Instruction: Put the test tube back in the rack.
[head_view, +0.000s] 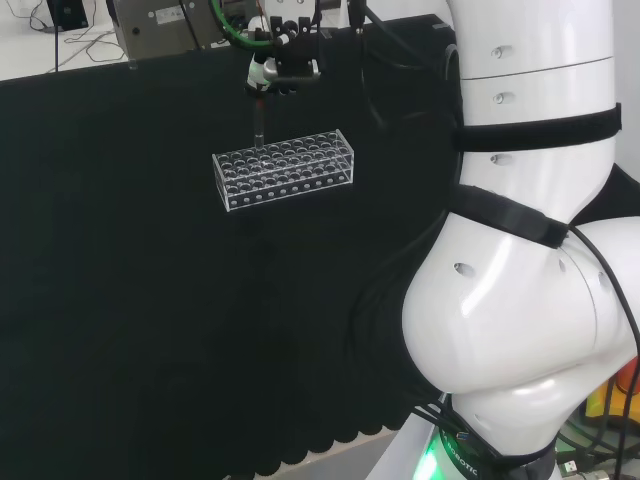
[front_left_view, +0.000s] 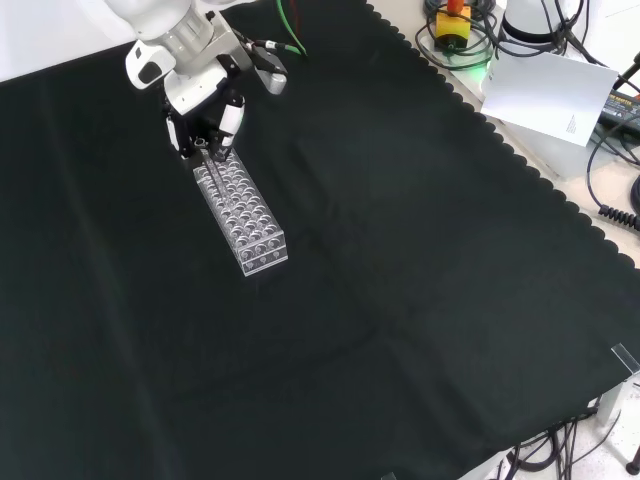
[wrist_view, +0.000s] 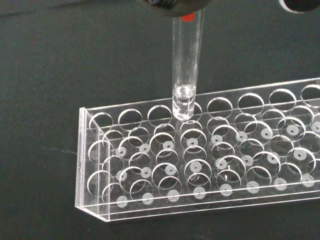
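The hand (head_view: 283, 55) hangs above the far part of the black cloth (head_view: 120, 300), its fingers curled round the top of the test tube (head_view: 258, 125), which it holds upright. In the front view the hand (front_left_view: 208, 115) sits over the rack's end nearest the cloth's top edge, fingertips pinched together with the tube between them, though the tube itself is hard to make out there.

The test tube (wrist_view: 186, 65) is clear glass, with a little clear liquid at the bottom, with a small red mark near the top where the fingers take it. Its rounded bottom stands at the top plate of the rack (wrist_view: 200, 165), at a hole in the rack's outermost row, a few holes in from one end. It appears to be just at or barely inside the mouth of that hole; whether the tip has passed through the top plate I cannot say for sure.

The rack (head_view: 285, 168) is a clear plastic block with several rows of round holes, lying flat on the cloth towards its far edge in the head view. No other tube is visible in it.

So the carrying and lining-up look done: tube upright, over a hole, tip at the rim. What is left, as I judge it, is lowering the tube straight down until it seats on the lower plate, then opening the fingers and lifting away. The task is near its end but not finished, since the tube is gripped and mostly above the rack.
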